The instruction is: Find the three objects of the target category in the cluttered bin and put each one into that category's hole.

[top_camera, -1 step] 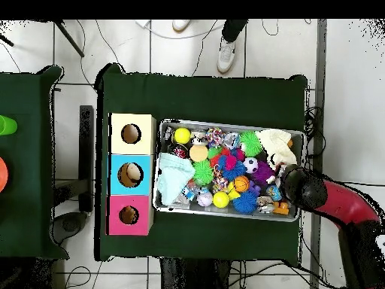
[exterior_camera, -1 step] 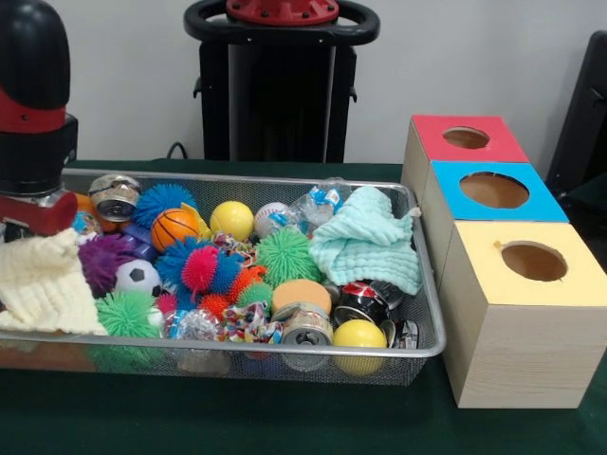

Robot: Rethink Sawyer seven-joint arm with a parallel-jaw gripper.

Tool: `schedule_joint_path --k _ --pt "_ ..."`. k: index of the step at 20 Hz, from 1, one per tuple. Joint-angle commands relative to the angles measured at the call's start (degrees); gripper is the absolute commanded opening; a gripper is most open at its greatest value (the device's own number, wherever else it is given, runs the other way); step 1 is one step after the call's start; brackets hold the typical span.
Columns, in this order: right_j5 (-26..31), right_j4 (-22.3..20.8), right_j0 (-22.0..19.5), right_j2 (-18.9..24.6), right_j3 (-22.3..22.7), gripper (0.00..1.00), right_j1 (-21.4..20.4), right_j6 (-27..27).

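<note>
arm (exterior_camera, -1 step: 36,104) over bin's (exterior_camera, -1 step: 237,180) end by yellow cloth (exterior_camera, -1 step: 43,284) | jaws: can't tell, hidden | 3 boxes w/ holes: red (exterior_camera, -1 step: 465,138), blue (exterior_camera, -1 step: 493,191), yellow (exterior_camera, -1 step: 533,262) beside bin on tabletop (exterior_camera, -1 step: 285,417)

Three holed boxes (exterior_camera, -1 step: 503,237) in a row right of the bin (exterior_camera, -1 step: 432,332) (front view), both on the table (exterior_camera, -1 step: 285,422).

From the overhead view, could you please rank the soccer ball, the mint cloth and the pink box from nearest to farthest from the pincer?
1. Soccer ball, in the bin beside the pincer.
2. Mint cloth, at the bin's opposite end.
3. Pink box, outside the bin.
</note>
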Motion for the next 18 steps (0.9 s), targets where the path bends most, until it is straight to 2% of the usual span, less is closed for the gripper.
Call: schedule_joint_path --k 1,7,12,14,18 --pt "0.5 -9.3 -2.7 5.5 6.9 1.00 1.9 -11.9" --pt "-0.8 -12.4 -2.8 5.6 8.1 1.00 1.2 -8.5" --pt "-0.8 -13.1 -4.3 6.1 12.0 1.00 -1.2 -7.0" --pt "-1.4 -14.0 -3.1 4.9 13.4 1.00 -2.6 -5.6" --pt "-2.0 -14.7 2.1 0.3 14.3 1.00 -4.1 -0.2"
